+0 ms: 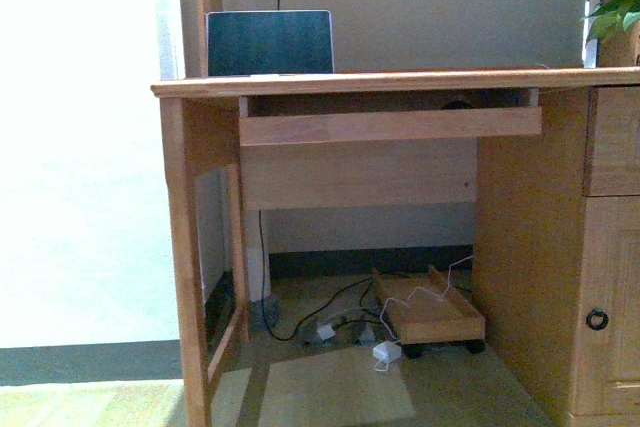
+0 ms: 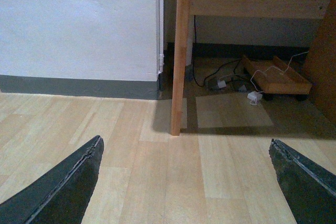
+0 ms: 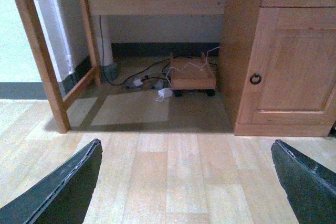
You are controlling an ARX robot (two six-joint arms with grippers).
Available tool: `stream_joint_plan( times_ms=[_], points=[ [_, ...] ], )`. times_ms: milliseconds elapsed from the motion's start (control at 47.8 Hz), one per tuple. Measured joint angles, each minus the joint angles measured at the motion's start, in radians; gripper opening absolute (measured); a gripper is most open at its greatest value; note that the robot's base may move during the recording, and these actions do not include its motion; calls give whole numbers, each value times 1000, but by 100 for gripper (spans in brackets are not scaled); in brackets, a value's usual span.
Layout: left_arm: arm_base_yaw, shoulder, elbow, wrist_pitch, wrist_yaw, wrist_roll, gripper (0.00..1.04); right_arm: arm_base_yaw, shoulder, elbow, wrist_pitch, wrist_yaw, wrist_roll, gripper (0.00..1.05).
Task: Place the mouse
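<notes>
One dark sliver, perhaps the mouse [image 1: 460,104], and nothing gripped.
It peeks over the pull-out tray [image 1: 390,125] beneath the desk surface [image 1: 400,81]; I cannot tell for sure. Both arms' jaws gape wide and empty, low over the floor [image 3: 157,171]. Best to confirm the mouse first, then reach in level with the tray.

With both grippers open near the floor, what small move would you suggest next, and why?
Probably raise the right gripper toward the pull-out tray: both wrist views show only floor between open jaws, and a dark domed shape, possibly the mouse, shows just above the tray's right end.
</notes>
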Motion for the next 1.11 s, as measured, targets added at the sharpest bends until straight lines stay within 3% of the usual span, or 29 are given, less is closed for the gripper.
stream_joint_plan(
  times_ms=[1110],
  points=[
    [0, 0, 0, 0, 0, 0, 97, 0, 0, 0, 0, 0, 0, 97]
  ],
)
